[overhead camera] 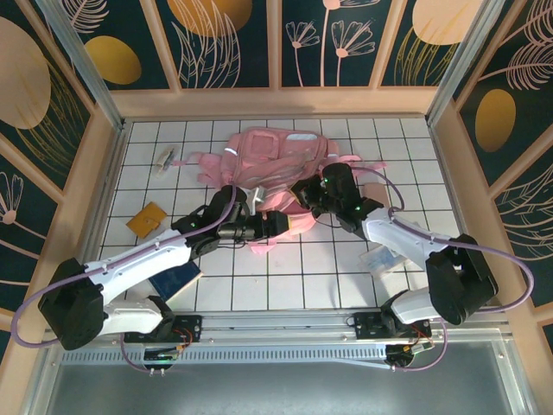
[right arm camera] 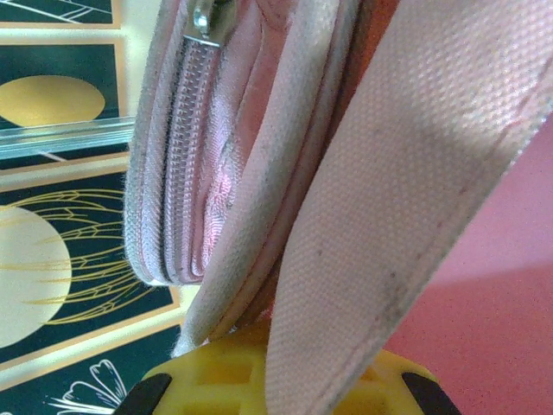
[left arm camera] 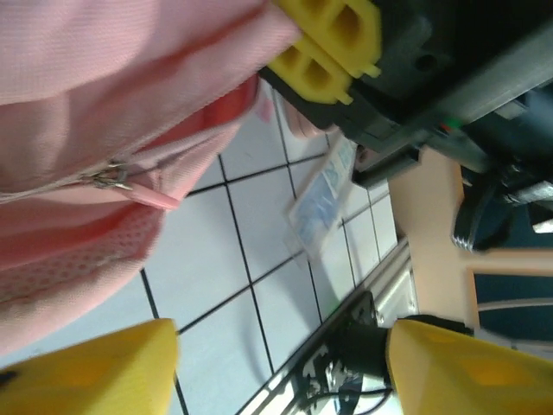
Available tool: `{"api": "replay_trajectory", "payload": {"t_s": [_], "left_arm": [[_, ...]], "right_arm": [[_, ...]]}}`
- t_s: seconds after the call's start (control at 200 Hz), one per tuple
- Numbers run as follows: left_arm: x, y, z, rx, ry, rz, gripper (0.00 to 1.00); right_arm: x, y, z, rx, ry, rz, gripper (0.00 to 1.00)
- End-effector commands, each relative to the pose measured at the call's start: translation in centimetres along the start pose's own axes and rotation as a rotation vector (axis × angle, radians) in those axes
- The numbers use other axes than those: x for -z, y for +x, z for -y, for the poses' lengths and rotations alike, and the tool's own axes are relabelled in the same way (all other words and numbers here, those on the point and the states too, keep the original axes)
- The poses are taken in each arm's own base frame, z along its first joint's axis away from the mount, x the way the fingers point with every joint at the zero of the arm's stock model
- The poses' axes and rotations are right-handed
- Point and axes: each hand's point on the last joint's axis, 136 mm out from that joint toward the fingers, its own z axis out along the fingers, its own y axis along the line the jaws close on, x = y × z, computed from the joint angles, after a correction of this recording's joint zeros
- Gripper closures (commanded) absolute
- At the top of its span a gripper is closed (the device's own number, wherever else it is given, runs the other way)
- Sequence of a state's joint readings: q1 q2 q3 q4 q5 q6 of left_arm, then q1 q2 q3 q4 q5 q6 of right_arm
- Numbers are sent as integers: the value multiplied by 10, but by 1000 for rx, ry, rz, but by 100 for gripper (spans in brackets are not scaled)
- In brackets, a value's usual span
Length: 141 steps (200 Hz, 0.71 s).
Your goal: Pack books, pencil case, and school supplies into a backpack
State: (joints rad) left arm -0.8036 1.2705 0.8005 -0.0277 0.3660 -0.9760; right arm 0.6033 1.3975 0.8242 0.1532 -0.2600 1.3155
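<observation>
The pink backpack [overhead camera: 276,156] lies at the back middle of the tiled table. My right gripper [overhead camera: 315,192] is shut on a pale pink strap [right arm camera: 406,199] of it, beside a zipper [right arm camera: 186,147]; its yellow fingers [right arm camera: 216,380] show under the strap. My left gripper [overhead camera: 289,225] is at the backpack's near edge, open, its yellow fingers [left arm camera: 86,367] wide apart over bare tile with nothing between them. Pink fabric [left arm camera: 104,86] and a zipper pull [left arm camera: 112,177] hang just above it. The dark blue book [overhead camera: 177,278] lies partly under the left arm. An orange pad [overhead camera: 147,218] and a small grey-white piece [overhead camera: 164,160] lie at the left.
A clear flat pouch with blue print [overhead camera: 380,258], perhaps the pencil case, lies at the right near the right arm [left arm camera: 324,194]. Wooden walls ring the table [overhead camera: 415,147]. A metal rail [overhead camera: 276,324] runs along the near edge.
</observation>
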Motion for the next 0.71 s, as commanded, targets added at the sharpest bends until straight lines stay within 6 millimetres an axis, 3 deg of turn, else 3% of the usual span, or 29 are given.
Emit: {"api": "replay_trajectory", "payload": {"t_s": [0.0, 0.145, 0.375, 0.455, 0.475, 0.656, 0.701], "left_arm": [[-10, -12, -14, 104, -74, 46, 46], [-28, -22, -24, 107, -135, 53, 49], [-34, -45, -45, 183, -261, 161, 48], [-39, -38, -65, 223, -343, 145, 47], [-40, -43, -61, 231, -348, 151, 47], [-49, -31, -86, 254, -443, 100, 52], [-50, -29, -89, 254, -454, 100, 62]], "right_arm": [[5, 1, -44, 49, -120, -10, 100], [7, 4, -49, 52, -134, -12, 100], [8, 10, -53, 62, -147, -22, 100], [8, 13, -54, 66, -152, -28, 100], [8, 13, -54, 67, -155, -29, 100], [5, 21, -63, 86, -189, -44, 100], [5, 21, -63, 89, -190, -44, 100]]}}
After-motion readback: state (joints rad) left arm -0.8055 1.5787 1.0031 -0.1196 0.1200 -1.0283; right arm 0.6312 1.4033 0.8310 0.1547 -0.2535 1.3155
